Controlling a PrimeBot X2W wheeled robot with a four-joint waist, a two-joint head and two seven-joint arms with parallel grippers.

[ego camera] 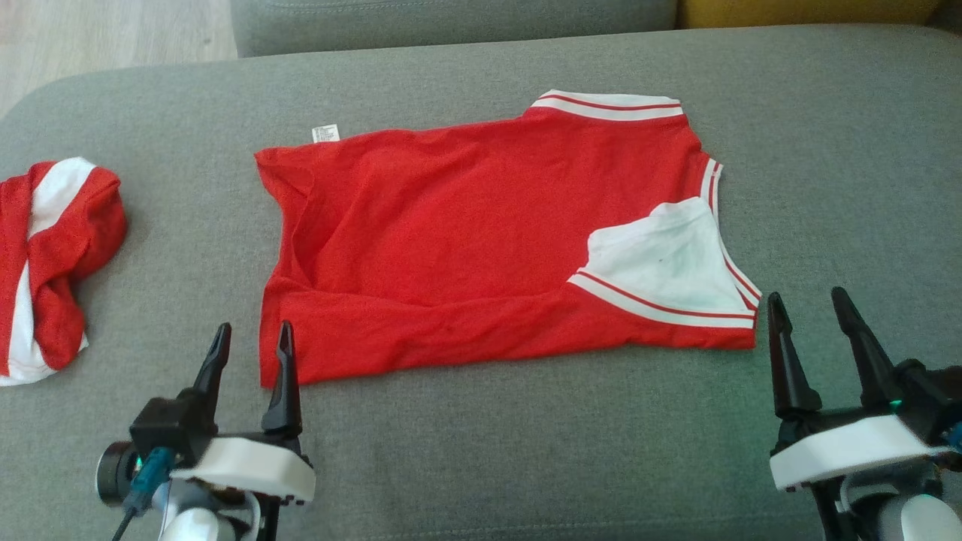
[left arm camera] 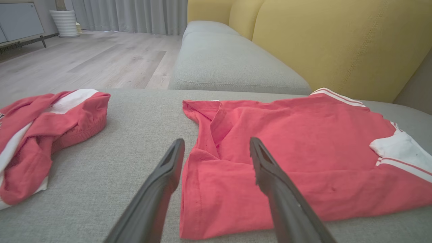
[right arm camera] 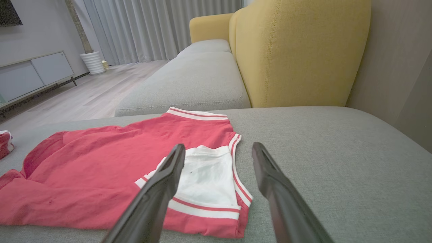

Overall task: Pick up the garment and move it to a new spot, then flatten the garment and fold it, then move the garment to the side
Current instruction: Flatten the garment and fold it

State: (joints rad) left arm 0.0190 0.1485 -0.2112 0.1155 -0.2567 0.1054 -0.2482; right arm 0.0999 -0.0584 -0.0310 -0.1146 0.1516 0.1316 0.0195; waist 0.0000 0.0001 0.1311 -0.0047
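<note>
Find the left gripper [ego camera: 254,326] at 7 o'clock and the right gripper [ego camera: 806,294] at 4 o'clock, both spread wide, gripping nothing, arms cut off below. See the red garment [ego camera: 466,225] flat at centre on the grey cushion [ego camera: 526,451], folded over itself, under-layers hidden. Note a second red-and-white garment [ego camera: 52,255] bunched at 9 o'clock, clipped by the frame.

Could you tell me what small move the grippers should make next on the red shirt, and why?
Probably lower both open grippers onto the near corners of the red shirt and close. It lies spread on the grey cushion; the left gripper hangs at its near left corner, the right gripper beside its near right corner, both empty.
</note>
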